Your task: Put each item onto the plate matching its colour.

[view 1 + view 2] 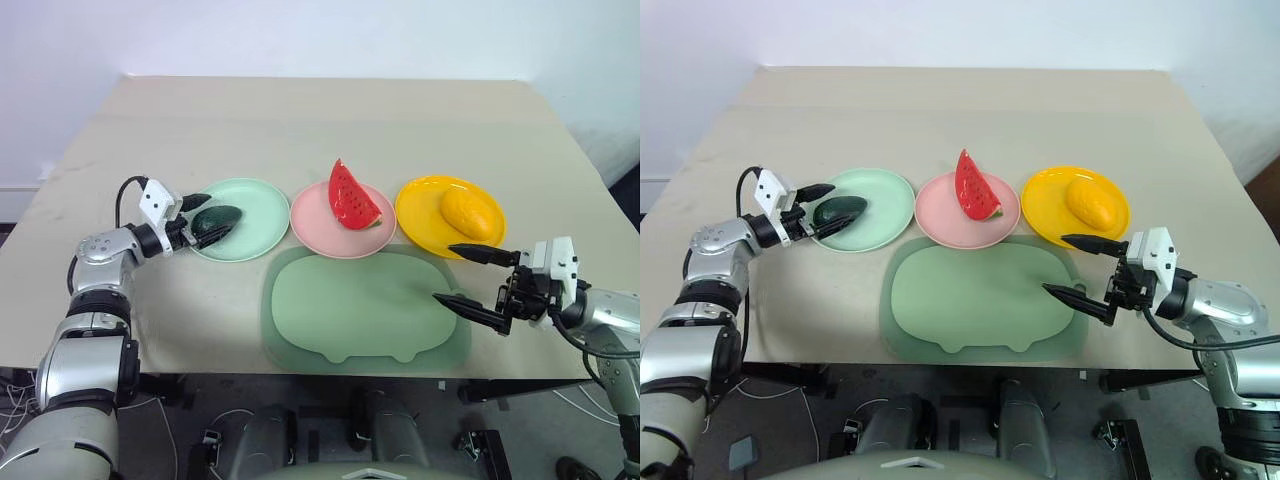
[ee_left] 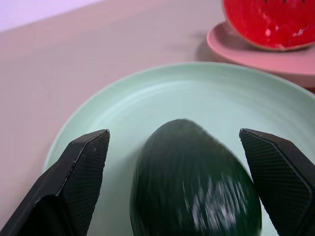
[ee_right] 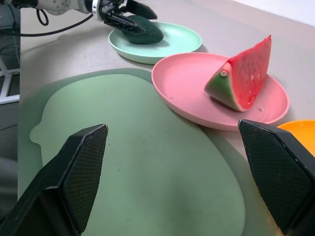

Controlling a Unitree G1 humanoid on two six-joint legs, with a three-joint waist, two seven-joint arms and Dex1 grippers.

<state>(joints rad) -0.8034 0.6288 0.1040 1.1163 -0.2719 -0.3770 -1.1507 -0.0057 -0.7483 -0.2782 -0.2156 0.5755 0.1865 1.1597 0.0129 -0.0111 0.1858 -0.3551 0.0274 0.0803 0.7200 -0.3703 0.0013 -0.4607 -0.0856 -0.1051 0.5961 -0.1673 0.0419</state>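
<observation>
**On the left of the table: releasing the avocado**

At the table's left side, the left gripper (image 1: 203, 221) stands spread around the avocado (image 1: 216, 219), which lies on the green plate (image 1: 255, 205). Withdraw straight back, fingers wide, so neither pad drags the fruit. Bare table lies behind toward the left edge. The right gripper (image 1: 477, 280) hangs released over the mat (image 1: 350, 305), near the front edge.

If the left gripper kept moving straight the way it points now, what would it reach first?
Probably the avocado, which lies between the open fingers of the left gripper on the mint green plate.
</observation>
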